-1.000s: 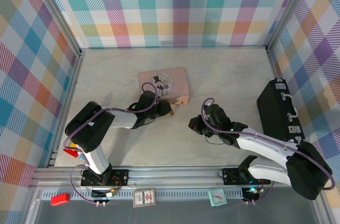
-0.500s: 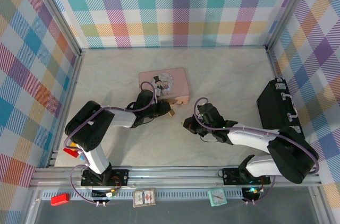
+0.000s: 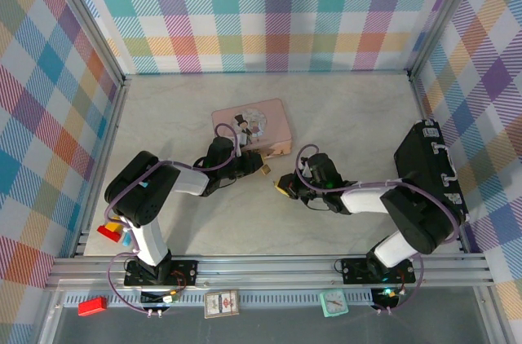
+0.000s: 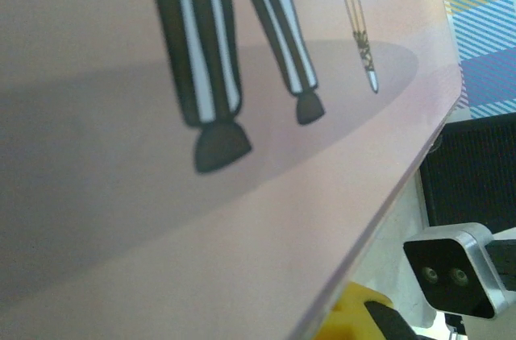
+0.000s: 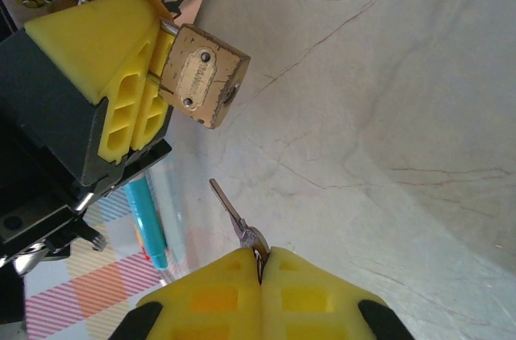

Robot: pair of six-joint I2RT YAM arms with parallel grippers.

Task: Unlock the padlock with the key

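Right arm's slid left since 1 s ago; right gripper [image 3: 285,186] now sits near left gripper [image 3: 256,168]. I count 1 padlock [image 5: 205,74], 1 key [image 5: 232,213], 1 pink tin [image 3: 253,125]. Right wrist cam is clearer than top cam: right gripper pinched on key, left gripper clamped on padlock's shackle beside tin, key tip apart from padlock.

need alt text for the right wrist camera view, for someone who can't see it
The right gripper, its yellow fingers shut on the small silver key, points the blade up toward the brass padlock, with a gap between them. The left gripper holds the padlock by its shackle at the upper left, against a pale marbled table.
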